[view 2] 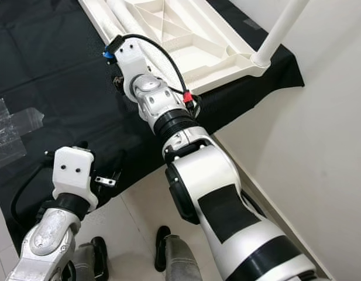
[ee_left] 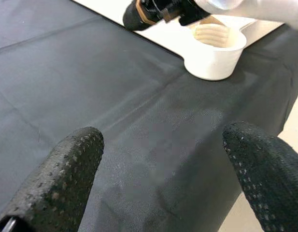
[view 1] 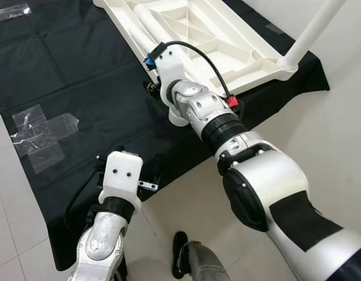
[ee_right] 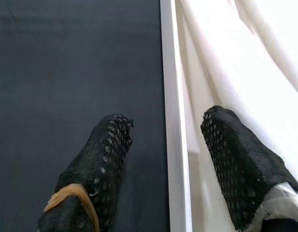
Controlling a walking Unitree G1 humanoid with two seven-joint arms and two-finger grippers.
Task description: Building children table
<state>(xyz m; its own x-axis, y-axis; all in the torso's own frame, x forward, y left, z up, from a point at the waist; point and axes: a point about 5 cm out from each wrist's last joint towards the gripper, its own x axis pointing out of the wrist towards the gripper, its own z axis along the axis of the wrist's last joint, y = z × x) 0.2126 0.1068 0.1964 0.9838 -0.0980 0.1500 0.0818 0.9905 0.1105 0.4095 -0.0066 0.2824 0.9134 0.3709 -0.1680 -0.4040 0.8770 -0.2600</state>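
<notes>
While your right gripper (ee_right: 163, 145) has its fingers apart, one on either side of the near rim of the white tabletop (view 1: 227, 44), you can see that one finger (ee_right: 103, 164) is over the black cloth (view 1: 81, 76) and the other (ee_right: 240, 164) over the white plastic. That tabletop lies upside down on the cloth, ribs up, with one white leg (view 1: 312, 32) standing in the corner socket and two more legs lying loose inside it. Your left gripper (ee_left: 163, 179) sits nearer you, fingers spread wide over bare cloth, gripping nothing. Clear plastic bags (view 1: 37, 132) lie on the cloth's left part.
</notes>
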